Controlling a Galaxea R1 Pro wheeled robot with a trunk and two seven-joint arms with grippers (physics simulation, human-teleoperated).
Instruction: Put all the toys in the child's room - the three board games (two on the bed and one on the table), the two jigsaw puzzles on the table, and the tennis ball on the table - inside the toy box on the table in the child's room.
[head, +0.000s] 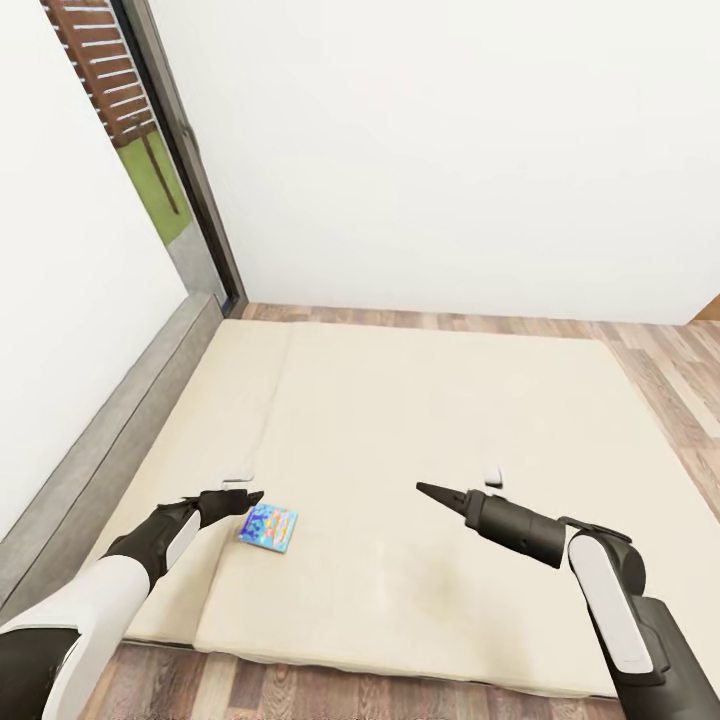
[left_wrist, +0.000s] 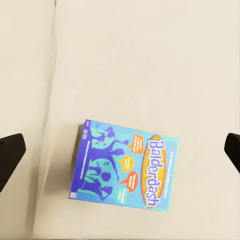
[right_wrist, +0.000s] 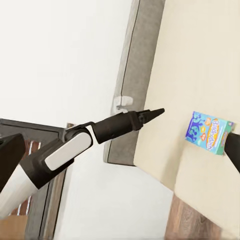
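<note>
Your left gripper (head: 243, 497) hangs over the blue game (head: 268, 527) (Balderdash box), which lies flat on the bed (head: 420, 420) near its front edge, untouched. Fingers (left_wrist: 10, 155) spread wide, box between them in the wrist view. Right gripper (head: 432, 491): spread wide open, empty, well apart from the box.

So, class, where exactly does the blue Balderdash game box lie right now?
The flat blue Balderdash game box lies on the beige mattress near its front edge, in the head view just beside the left tool.
</note>
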